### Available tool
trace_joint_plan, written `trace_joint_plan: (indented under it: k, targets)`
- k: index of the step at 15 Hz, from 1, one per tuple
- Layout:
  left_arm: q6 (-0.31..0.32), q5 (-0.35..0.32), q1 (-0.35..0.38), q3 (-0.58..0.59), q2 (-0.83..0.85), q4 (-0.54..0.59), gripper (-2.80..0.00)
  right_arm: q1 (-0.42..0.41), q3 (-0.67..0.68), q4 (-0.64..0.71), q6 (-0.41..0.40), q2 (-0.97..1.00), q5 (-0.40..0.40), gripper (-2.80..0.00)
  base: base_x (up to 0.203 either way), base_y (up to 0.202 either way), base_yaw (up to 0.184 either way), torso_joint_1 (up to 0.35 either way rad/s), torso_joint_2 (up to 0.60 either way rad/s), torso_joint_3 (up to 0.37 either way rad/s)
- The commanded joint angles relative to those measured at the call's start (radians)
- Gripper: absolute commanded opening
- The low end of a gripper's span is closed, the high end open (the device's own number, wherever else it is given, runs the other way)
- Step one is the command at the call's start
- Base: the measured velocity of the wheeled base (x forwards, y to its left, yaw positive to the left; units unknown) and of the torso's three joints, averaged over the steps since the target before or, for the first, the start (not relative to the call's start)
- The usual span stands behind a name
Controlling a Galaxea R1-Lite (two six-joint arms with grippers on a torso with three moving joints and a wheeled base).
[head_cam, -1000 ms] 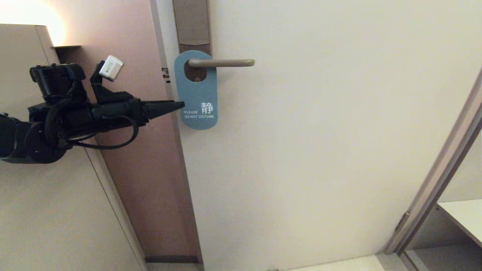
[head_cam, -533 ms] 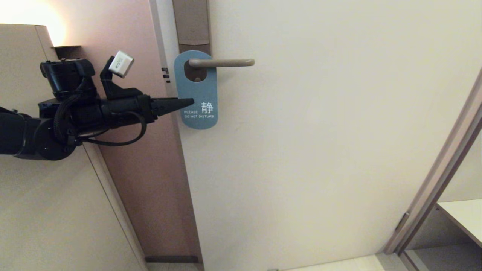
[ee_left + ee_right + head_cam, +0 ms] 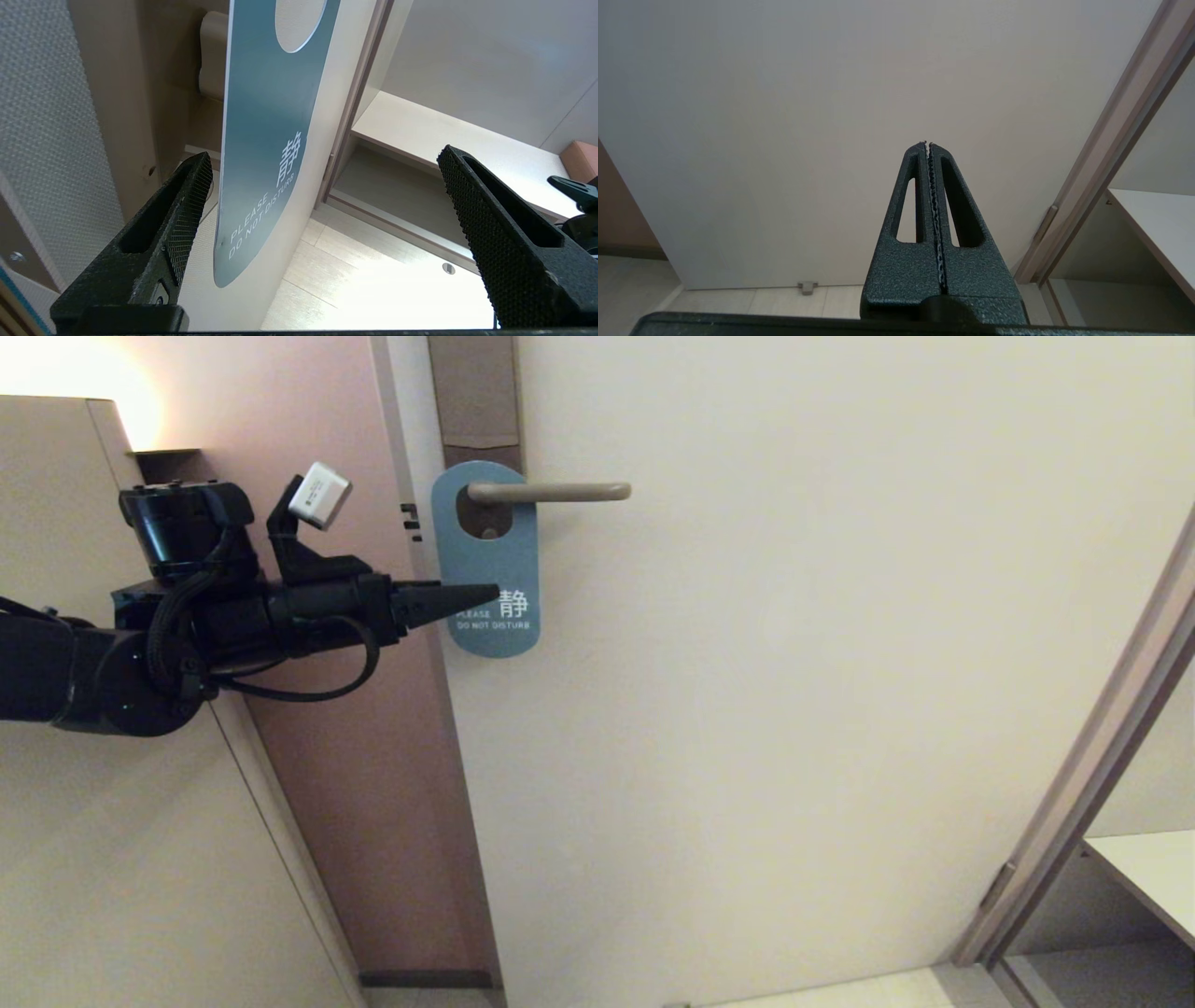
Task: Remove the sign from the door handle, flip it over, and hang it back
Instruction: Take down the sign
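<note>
The sign [image 3: 487,560] hangs by its oval hole on the door handle [image 3: 551,492], blue side out with white "PLEASE DO NOT DISTURB". The handle is a beige lever on a brown backplate [image 3: 474,392]. My left gripper [image 3: 485,593] comes in from the left at the sign's lower half, its tip over the sign's face. In the left wrist view the gripper [image 3: 324,161] is wide open, and the sign [image 3: 266,135] stands edge-on between the fingers, near one pad [image 3: 189,205], not gripped. My right gripper [image 3: 927,143] is shut and empty, out of the head view.
The cream door [image 3: 794,663] fills the middle. A pinkish wall panel [image 3: 345,728] and a beige cabinet [image 3: 84,859] lie left, behind my left arm. A door frame [image 3: 1092,765] and a white shelf [image 3: 1148,873] stand at the lower right.
My left gripper has moved right and slightly up, from the sign's left edge to over its lower face. The sign and handle have not moved.
</note>
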Motion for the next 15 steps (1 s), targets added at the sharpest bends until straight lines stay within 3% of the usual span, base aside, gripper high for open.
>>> trace_joint_plan:
  k: [1,15]
  targets:
    - [-0.002,-0.006,-0.001,0.0,0.0,-0.004,0.0,0.001,0.0,0.0,-0.001,0.0,0.0,-2.8,0.0,0.0,0.0,0.0,0.0,0.0]
    - [-0.002,-0.006,-0.06,-0.023,0.027,-0.006,0.0,0.001,0.0,0.0,-0.001,0.0,0.0,-2.8,0.0,0.0,0.0,0.0,0.0,0.0]
